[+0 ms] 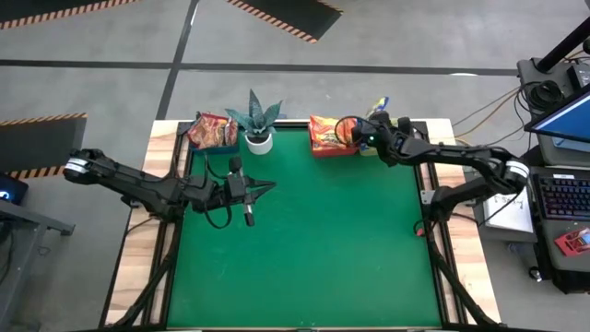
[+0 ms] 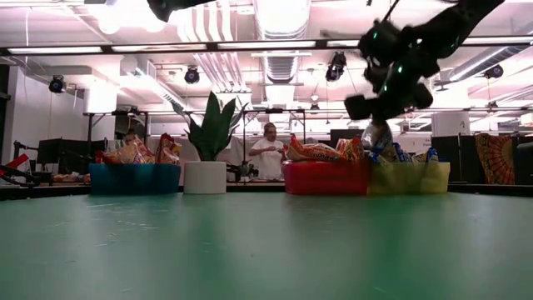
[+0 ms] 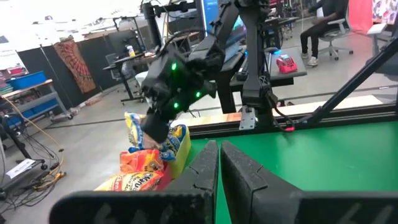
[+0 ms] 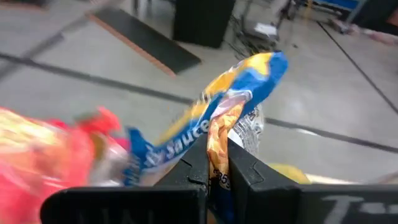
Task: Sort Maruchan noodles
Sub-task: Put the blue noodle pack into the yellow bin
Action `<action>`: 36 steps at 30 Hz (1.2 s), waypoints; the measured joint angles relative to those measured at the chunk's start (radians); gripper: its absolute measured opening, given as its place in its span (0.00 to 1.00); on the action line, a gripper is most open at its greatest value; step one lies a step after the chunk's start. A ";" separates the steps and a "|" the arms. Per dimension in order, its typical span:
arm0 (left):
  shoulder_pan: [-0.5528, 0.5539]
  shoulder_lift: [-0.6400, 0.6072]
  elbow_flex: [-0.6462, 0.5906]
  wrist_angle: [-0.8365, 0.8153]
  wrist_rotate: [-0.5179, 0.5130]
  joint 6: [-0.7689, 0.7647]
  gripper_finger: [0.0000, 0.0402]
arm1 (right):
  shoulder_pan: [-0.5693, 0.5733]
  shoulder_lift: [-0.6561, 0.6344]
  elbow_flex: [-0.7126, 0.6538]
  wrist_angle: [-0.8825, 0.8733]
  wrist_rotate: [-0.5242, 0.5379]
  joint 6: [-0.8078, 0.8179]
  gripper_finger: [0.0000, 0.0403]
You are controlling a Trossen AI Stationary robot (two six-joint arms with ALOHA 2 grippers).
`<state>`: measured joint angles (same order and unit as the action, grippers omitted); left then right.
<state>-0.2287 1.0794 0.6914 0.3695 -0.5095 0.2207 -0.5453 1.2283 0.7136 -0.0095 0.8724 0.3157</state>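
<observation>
Across the green table [image 1: 304, 240], nothing of the task lies loose; the Maruchan noodles are gathered along the far edge in three bins, the blue bin [image 2: 133, 178] with maroon packets [image 1: 210, 129] left of the potted plant [image 1: 257, 120], the red bin [image 2: 326, 177] heaped with orange packets [image 1: 329, 134], and the yellow-green bin [image 2: 410, 177] at the far right corner. Over that last bin the right gripper [image 2: 379, 100] hangs with its fingers pinched narrow on one end of a blue-and-yellow packet [image 4: 217, 124], which droops from the jaws above the yellow-green bin. To finish this placement well, I judge the packet should be brought squarely over the bin's opening, clear of the red bin just beside it, and lowered until its free end is inside before the fingers part, since a limp wrapper let go high may catch the rim and slide out. The left gripper [image 1: 249, 187] waits above the table's left side, near the plant, its fingers drawn together on nothing.
</observation>
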 joint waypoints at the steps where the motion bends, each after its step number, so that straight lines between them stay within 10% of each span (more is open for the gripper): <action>1: 0.000 0.000 0.000 -0.001 0.000 0.002 0.00 | -0.008 0.019 0.000 -0.013 0.005 0.008 0.03; 10: 0.000 0.001 0.000 -0.011 -0.005 0.003 0.00 | -0.058 0.071 0.006 -0.098 -0.055 0.059 0.05; 25: 0.000 -0.014 0.000 -0.011 -0.006 0.043 0.00 | -0.092 0.028 0.361 -0.632 -0.098 0.126 0.40; 36: 0.003 -0.014 0.000 -0.011 -0.008 0.067 0.00 | -0.152 0.083 0.188 -0.085 -0.155 -0.139 0.13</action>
<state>-0.2253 1.0657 0.6914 0.3588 -0.5171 0.2874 -0.6976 1.3115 0.9016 -0.0946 0.7172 0.1763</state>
